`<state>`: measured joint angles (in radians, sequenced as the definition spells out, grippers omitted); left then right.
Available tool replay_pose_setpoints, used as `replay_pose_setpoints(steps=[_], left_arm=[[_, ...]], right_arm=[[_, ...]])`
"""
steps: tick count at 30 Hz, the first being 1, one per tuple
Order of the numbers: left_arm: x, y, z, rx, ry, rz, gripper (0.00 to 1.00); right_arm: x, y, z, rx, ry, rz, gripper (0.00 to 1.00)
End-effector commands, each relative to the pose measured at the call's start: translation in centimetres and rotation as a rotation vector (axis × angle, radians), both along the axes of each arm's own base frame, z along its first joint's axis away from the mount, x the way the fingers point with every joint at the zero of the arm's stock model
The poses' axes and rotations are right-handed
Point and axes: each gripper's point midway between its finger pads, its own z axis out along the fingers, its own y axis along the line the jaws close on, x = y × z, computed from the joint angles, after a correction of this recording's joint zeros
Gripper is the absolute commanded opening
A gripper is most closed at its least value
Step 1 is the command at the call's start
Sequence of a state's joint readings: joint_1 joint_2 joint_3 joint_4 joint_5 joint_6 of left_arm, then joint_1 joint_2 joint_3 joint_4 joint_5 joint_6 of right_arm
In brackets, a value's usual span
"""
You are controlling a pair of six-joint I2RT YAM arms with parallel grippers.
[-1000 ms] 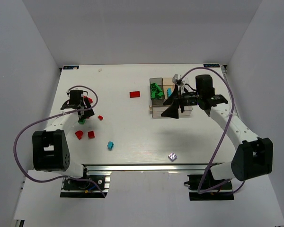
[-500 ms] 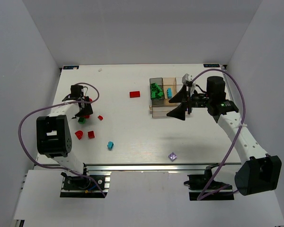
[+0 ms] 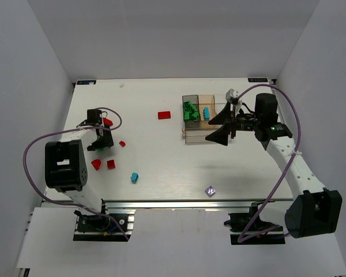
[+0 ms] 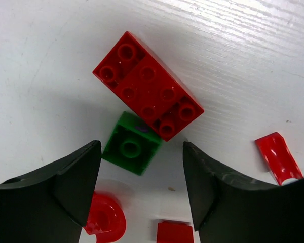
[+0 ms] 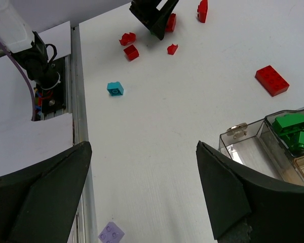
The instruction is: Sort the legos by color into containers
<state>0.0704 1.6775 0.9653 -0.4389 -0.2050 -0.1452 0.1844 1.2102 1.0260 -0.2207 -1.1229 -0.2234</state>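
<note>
Currently the left gripper (image 4: 141,151) is held open over a green lego (image 4: 131,143). The right gripper (image 5: 142,147) is spread too — empty

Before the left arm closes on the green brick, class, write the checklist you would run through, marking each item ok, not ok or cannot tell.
1. Left end effector open: ok.
2. Green brick lies between its fingers: ok.
3. Green brick clear of neighbours: not ok; the long red brick meets its corner.
4. Fingers low enough to grip: cannot tell.
5. Right end effector open and empty: ok.
6. Room left beside the green bricks in the dark compartment of the tray: cannot tell.
</note>
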Motion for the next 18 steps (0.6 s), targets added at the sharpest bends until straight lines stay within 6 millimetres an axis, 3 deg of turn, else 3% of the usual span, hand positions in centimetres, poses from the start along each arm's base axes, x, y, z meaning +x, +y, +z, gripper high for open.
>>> replay_pose_setpoints(steps=[1, 7, 8, 10, 12, 13, 14, 15, 16, 17, 18], left_arm=[[0.2, -0.3, -0.2, -0.022, -0.003, -0.021, 0.74], [0.7, 0.2, -0.3, -0.013, -0.005, -0.009, 0.53], [0.7, 0.2, -0.3, -0.017, -0.003, -0.006, 0.43], [0.5, -0.2, -0.3, -0.037, 0.005, -0.007, 0.34], [0.8, -0.5, 1.0, -0.053, -0.031, -0.004, 0.20], [0.8, -1.4, 1.7, -0.074, -0.043, -0.027, 0.17], [0.7, -2.0, 2.3, -0.087, -0.057, -0.039, 0.08], [0.9, -2.7, 4.3, -0.119, -0.113, -0.050, 0.06], [0.6, -5.2, 4.9, -0.223, -0.136, -0.115, 0.05], [0.5, -6.1, 5.9, -0.266, -0.173, -0.136, 0.02], [0.7, -8.0, 8.5, -0.313, -0.264, -0.188, 0.00]], right_arm=[[-0.2, -0.2, 0.7, 0.021, -0.029, 0.010, 0.89], [0.0, -0.5, 0.6, 0.026, -0.019, 0.000, 0.89], [0.0, -0.6, 0.5, 0.026, -0.016, -0.002, 0.89], [0.0, -0.6, 0.6, 0.027, -0.018, -0.003, 0.89], [0.2, -0.8, 0.4, 0.025, -0.015, -0.012, 0.88], [0.2, -0.7, 0.4, 0.024, -0.016, -0.013, 0.88], [0.5, -0.9, 0.2, 0.014, -0.014, -0.036, 0.85], [0.5, -0.9, 0.0, 0.006, -0.017, -0.048, 0.82], [1.1, -1.1, -0.1, -0.008, -0.038, -0.083, 0.78], [1.4, -1.4, 0.1, -0.008, -0.046, -0.111, 0.66], [1.5, -1.4, -0.2, -0.012, -0.047, -0.124, 0.56]])
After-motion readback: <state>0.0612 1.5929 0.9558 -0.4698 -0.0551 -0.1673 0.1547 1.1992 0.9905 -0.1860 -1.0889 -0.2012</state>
